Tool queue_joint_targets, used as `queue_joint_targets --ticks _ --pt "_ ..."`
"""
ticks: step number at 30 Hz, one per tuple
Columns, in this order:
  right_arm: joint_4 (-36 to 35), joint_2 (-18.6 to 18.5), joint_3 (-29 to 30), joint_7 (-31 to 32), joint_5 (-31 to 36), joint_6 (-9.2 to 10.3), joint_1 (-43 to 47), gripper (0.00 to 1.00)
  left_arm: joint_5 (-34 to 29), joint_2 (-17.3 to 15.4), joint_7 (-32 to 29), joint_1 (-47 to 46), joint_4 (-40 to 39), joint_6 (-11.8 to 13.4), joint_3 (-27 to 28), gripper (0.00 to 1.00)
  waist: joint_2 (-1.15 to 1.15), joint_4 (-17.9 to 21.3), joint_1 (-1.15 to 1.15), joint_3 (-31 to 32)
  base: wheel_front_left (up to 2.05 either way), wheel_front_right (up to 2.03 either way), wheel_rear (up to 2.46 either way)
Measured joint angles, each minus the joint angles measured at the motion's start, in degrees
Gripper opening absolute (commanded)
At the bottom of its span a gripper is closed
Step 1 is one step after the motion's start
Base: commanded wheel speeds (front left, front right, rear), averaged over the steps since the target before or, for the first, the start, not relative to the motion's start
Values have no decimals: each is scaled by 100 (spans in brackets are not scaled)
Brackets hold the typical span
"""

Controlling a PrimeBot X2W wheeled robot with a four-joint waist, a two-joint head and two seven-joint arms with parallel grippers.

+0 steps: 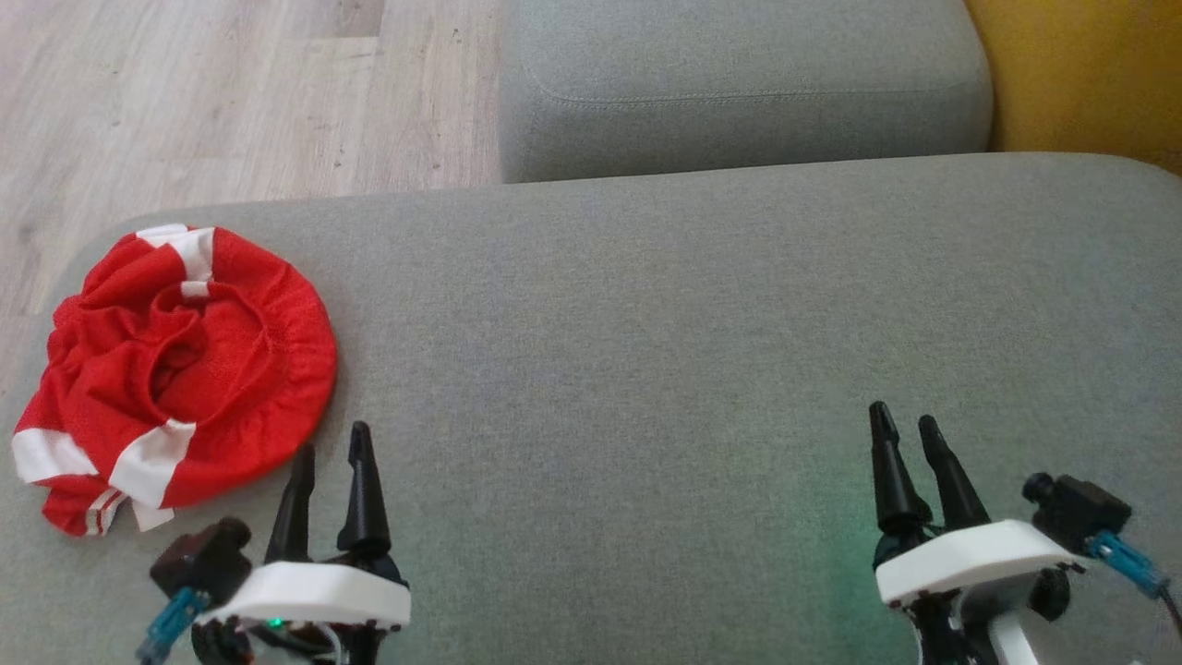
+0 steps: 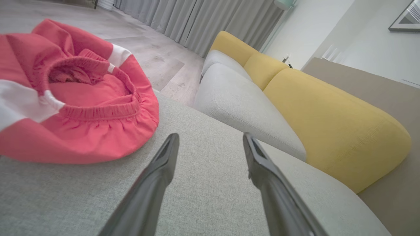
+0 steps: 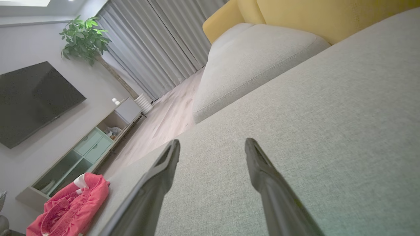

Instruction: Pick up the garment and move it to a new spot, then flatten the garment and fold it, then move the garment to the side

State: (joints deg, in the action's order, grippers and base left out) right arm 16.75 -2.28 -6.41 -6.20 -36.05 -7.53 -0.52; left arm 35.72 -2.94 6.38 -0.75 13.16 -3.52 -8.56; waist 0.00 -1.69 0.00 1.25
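**Garment heaped at left end of sofa seat; both grippers open, nothing held**

I find the garment [image 1: 180, 369], red mesh with white bands, lying in a crumpled heap at the far left end of the grey sofa seat [image 1: 646, 305], close to its rounded edge. An elastic waistband is turned upward and gapes open on top of the heap. Nothing has hold of the cloth.

Just right of the heap, and nearer to me, is the left gripper [image 1: 331, 440]. Its fingers [image 1: 364, 489] stand spread wide with bare upholstery between them, and they grasp nothing. In the head view the nearer fingertip sits just beside the garment's lower right hem. The left wrist view shows a strip of grey fabric between tip and cloth, so I record them as apart.

Well to the right is the right gripper [image 1: 902, 414]. Its fingers [image 1: 894, 471] are likewise parted wide and carry nothing. It is well apart from the garment, which the right wrist view places at the far lower left. I cannot tell whether either gripper's tips rest on the seat.

Beyond the seat I note, in order, pale wooden floor [image 1: 185, 92], a second grey cushion [image 1: 739, 83], and a yellow backrest [image 1: 1080, 74] at the upper right.
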Motion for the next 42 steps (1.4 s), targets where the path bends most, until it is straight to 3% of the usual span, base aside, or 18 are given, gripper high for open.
queue_joint_targets --ticks 26,42 --pt "73 -5 -76 -454 1891 0 -8 100 -1772 -7 433 -57 282 8 -257 100 0 -45 0 39 0 0 0" --pt "110 -7 -89 -701 3065 0 -8 100 -2815 -2 690 -133 499 203 -272 100 0 -92 0 73 0 0 0"
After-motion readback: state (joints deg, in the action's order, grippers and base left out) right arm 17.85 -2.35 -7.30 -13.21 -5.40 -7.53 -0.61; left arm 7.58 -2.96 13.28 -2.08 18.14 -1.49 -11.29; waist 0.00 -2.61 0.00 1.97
